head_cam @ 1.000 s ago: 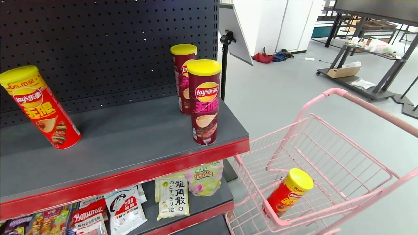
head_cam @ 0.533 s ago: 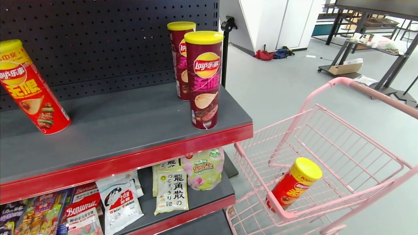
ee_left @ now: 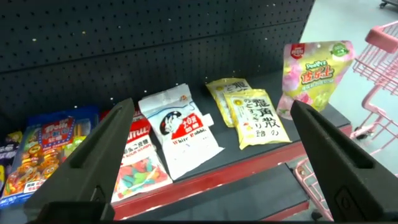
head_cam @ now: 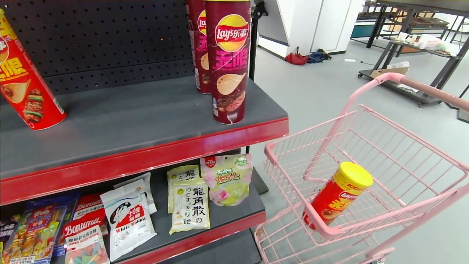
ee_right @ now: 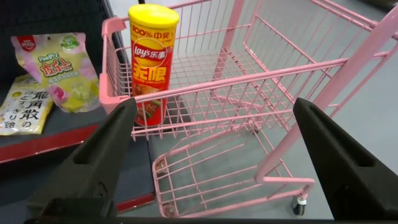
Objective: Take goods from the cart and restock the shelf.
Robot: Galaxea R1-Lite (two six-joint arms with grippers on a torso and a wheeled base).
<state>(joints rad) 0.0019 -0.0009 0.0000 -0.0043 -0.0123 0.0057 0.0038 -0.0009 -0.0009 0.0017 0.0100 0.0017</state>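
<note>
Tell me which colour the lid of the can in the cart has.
Yellow. The lid shows best in the head view.

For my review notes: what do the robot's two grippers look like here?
The left gripper and right gripper look alike: each has two plain, matte dark grey fingers, broad at the base and tapering to angular tips.
</note>
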